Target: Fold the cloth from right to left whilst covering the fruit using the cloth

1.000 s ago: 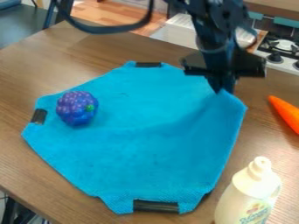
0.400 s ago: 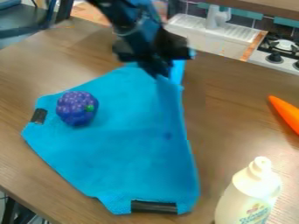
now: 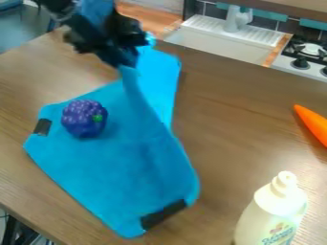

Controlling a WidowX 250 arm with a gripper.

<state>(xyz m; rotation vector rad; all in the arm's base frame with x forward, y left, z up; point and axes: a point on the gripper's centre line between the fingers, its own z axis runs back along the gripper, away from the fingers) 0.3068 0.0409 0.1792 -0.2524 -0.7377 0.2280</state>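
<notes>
The black gripper (image 3: 125,63) is at the upper left of the camera view, shut on the blue cloth. From its fingertips the cloth (image 3: 115,158) hangs in a raised ridge, while the left and lower parts lie on the table. The purple fruit (image 3: 85,118), with a small green spot, sits uncovered on the cloth's left part, below and left of the gripper.
A pale squeeze bottle (image 3: 272,213) stands at the lower right of the wooden table (image 3: 256,124). An orange carrot (image 3: 313,124) lies at the right edge. Behind are a sink (image 3: 220,40) and a stove (image 3: 308,55).
The gripper has moved left from the upper right, drawing the cloth's right side with it. The cloth's lower edge has swung left. The fruit has stayed in place.
</notes>
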